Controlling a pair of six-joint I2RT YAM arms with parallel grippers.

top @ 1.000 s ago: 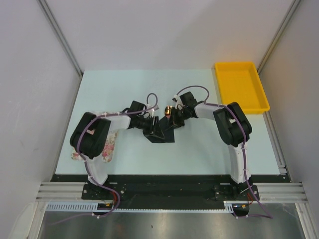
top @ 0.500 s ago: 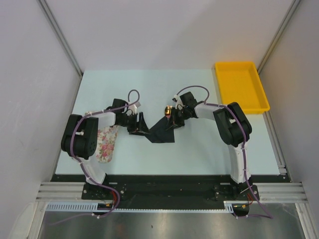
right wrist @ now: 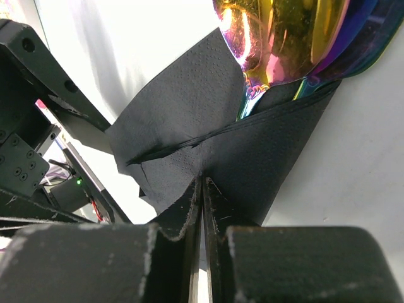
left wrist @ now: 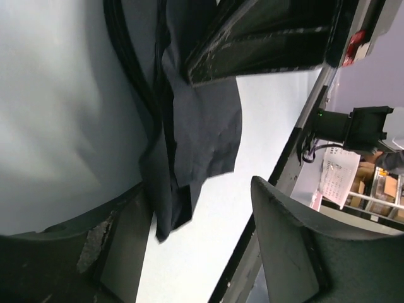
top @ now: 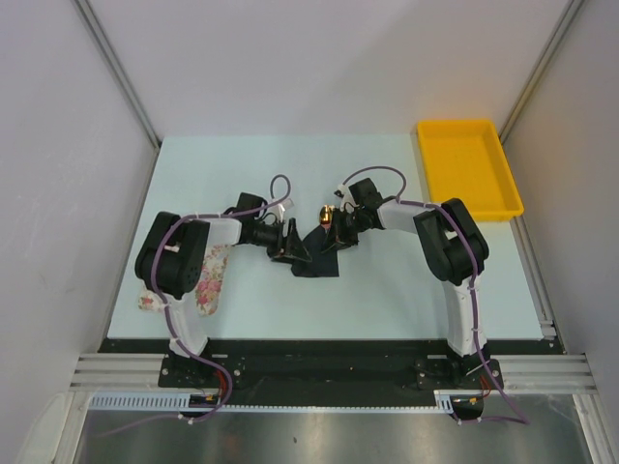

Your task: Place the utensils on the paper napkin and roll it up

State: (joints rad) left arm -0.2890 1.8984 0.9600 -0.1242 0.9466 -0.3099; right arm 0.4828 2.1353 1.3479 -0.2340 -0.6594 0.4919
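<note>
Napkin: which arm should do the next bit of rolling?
Probably left. The left fingers are open beside the loose flap of the napkin. The right fingers are shut on the napkin, busy holding the cutlery tucked in its fold.

No legible text; printed sheet [left wrist: 334,180] beyond table edge too blurred.

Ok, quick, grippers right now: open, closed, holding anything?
Left gripper: open, gripping nothing.
Right gripper: closed, pinching the napkin.
</note>
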